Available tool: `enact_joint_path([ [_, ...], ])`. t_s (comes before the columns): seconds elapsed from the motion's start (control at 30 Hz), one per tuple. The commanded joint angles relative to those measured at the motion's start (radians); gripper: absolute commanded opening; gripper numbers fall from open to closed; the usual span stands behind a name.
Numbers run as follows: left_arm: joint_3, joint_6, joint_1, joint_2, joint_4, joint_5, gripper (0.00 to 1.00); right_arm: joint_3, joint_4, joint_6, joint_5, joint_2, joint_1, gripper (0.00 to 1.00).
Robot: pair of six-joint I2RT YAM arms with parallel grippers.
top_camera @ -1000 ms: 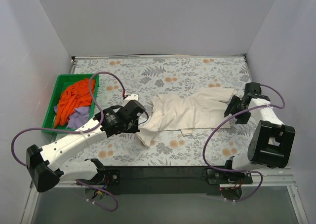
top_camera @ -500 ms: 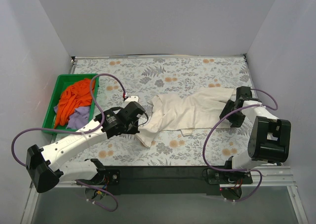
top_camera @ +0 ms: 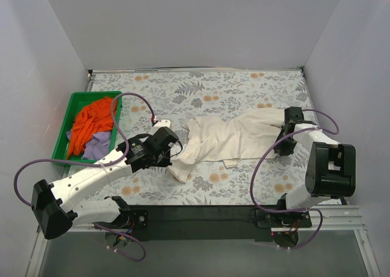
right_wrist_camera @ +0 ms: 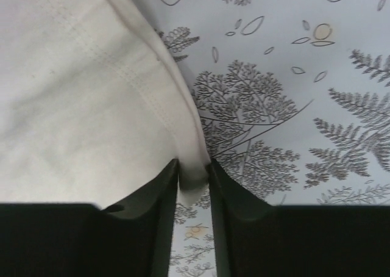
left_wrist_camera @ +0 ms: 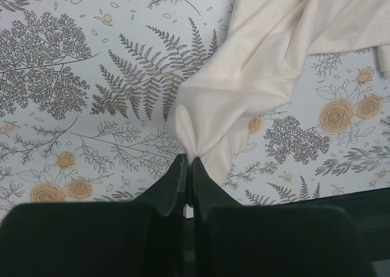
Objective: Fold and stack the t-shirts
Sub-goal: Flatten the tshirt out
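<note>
A large cream t-shirt (top_camera: 237, 140) lies crumpled and stretched out across the middle of the floral table. My left gripper (top_camera: 173, 157) (left_wrist_camera: 189, 161) is shut on a bunched corner of it at the shirt's left end. At the right end, my right gripper (top_camera: 285, 130) (right_wrist_camera: 194, 167) is closing its jaws around the stitched hem of the cream t-shirt (right_wrist_camera: 79, 100), and cloth fills the gap between them. An orange t-shirt (top_camera: 88, 121) and a pale lavender t-shirt (top_camera: 96, 146) lie heaped in the green tray.
The green tray (top_camera: 61, 146) stands at the table's left edge beside the left arm. White walls close the table on the left, back and right. A purple cable loops over each arm.
My right gripper has moved left onto the shirt's right edge and narrowed its jaws onto the hem. The left gripper keeps its grip and has hardly moved.
</note>
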Motion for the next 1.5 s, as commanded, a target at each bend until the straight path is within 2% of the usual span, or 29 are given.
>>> enact_joint_path([
  [0.0,-0.011,-0.002,0.004,-0.021,0.027,-0.011,0.00,-0.010,0.018,0.036,-0.020,0.049,0.042,0.26],
  [0.07,-0.015,-0.005,0.006,-0.021,0.039,-0.011,0.00,0.004,0.015,0.036,-0.034,0.058,0.047,0.15],
  [0.1,-0.017,-0.007,0.006,-0.019,0.062,-0.011,0.00,0.010,0.013,0.036,-0.052,0.059,0.050,0.04],
  [0.13,-0.018,-0.005,0.009,-0.018,0.076,-0.013,0.00,0.021,0.009,0.036,-0.058,0.058,0.050,0.01],
  [0.23,-0.031,0.026,0.036,-0.001,0.168,-0.040,0.00,0.099,-0.022,0.023,-0.087,0.042,0.050,0.01],
  [0.33,-0.029,0.101,0.156,0.038,0.303,-0.004,0.00,0.269,-0.105,-0.009,-0.107,0.041,0.050,0.01],
  [0.37,-0.020,0.125,0.253,0.051,0.335,0.040,0.00,0.321,-0.120,-0.017,-0.110,0.038,0.049,0.01],
  [0.47,0.119,0.217,0.417,0.133,0.403,0.085,0.00,0.545,-0.197,-0.044,-0.115,0.051,0.039,0.01],
  [0.5,0.227,0.263,0.446,0.186,0.406,0.085,0.00,0.676,-0.243,-0.058,-0.127,0.061,0.029,0.01],
  [0.6,0.420,0.317,0.541,0.261,0.404,0.093,0.00,0.885,-0.303,-0.076,-0.150,0.096,0.006,0.01],
  [0.63,0.558,0.320,0.579,0.309,0.401,0.098,0.00,1.011,-0.332,-0.083,-0.161,0.105,-0.002,0.01],
  [0.7,0.697,0.320,0.609,0.352,0.383,0.102,0.00,1.142,-0.349,-0.084,-0.211,0.128,-0.026,0.01],
  [0.73,0.813,0.323,0.622,0.386,0.378,0.101,0.00,1.250,-0.355,-0.083,-0.228,0.134,-0.036,0.01],
  [0.83,0.957,0.342,0.638,0.412,0.378,0.090,0.00,1.410,-0.353,-0.084,-0.290,0.136,-0.074,0.01],
  [0.93,1.077,0.380,0.642,0.394,0.394,0.070,0.00,1.464,-0.326,-0.093,-0.333,0.087,-0.108,0.01],
  [1.07,1.169,0.440,0.641,0.305,0.414,0.059,0.00,1.355,-0.185,-0.150,-0.327,-0.061,-0.131,0.01],
  [1.23,1.212,0.504,0.641,0.196,0.420,0.064,0.00,1.328,-0.149,-0.188,-0.308,-0.203,-0.131,0.01],
  [1.47,1.193,0.613,0.598,0.032,0.458,0.044,0.00,1.340,-0.148,-0.198,-0.287,-0.297,-0.110,0.01],
])
